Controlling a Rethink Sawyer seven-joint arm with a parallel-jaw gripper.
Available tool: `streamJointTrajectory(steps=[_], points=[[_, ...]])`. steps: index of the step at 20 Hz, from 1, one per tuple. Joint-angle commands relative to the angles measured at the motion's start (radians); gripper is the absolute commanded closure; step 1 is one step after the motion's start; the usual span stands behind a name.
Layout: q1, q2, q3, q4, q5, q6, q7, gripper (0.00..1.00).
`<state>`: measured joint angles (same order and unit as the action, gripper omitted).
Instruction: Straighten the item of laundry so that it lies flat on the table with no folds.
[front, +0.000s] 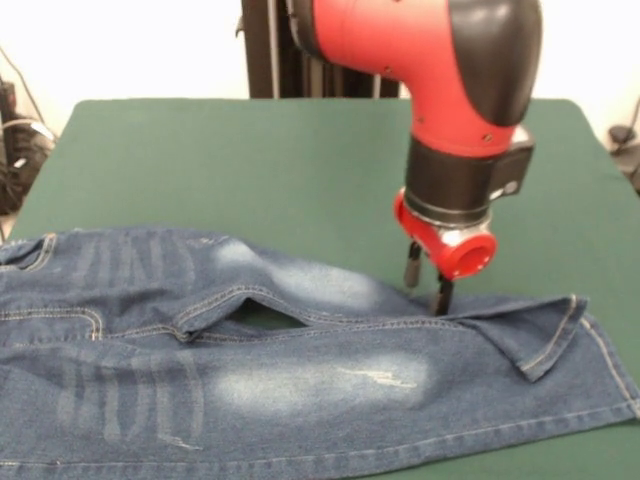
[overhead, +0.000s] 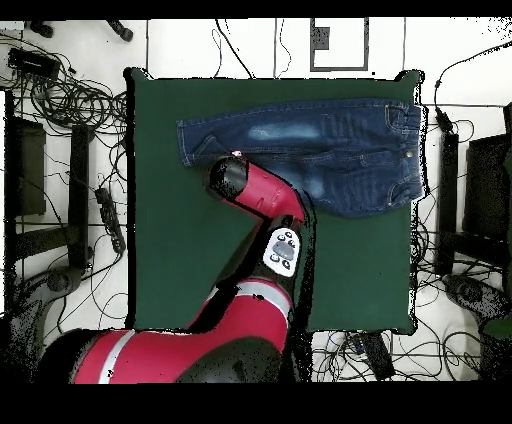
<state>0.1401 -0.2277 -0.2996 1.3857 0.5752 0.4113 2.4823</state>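
Denim jeans (front: 300, 380) were spread on the table (front: 250, 160), one hem folded back; there the gripper (front: 427, 275), fingers apart, was lowered, likely to unfold it.

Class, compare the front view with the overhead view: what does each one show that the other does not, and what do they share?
Only the front view shows the gripper, open, its fingertips down at the far edge of the jeans beside a folded-back hem, and the gap between the legs.

Only the overhead view shows the jeans whole, waistband included, the entire table, and the cables around it.

Both show the red arm over the jeans.
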Motion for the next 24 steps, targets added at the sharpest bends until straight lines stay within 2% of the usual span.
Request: streamJointTrajectory(steps=[1,9,13,16,24], points=[[0.017,-0.103,0.14,0.107,0.058,0.128,0.2,0.0],[-0.053,-0.176,0.204,0.161,0.055,0.139,0.126,0.0],[-0.071,-0.213,0.191,0.177,0.036,0.17,0.127,0.0],[-0.043,-0.214,0.128,0.135,0.002,0.214,0.168,0.0],[0.085,-0.12,0.001,0.012,0.015,0.251,0.355,0.0]])
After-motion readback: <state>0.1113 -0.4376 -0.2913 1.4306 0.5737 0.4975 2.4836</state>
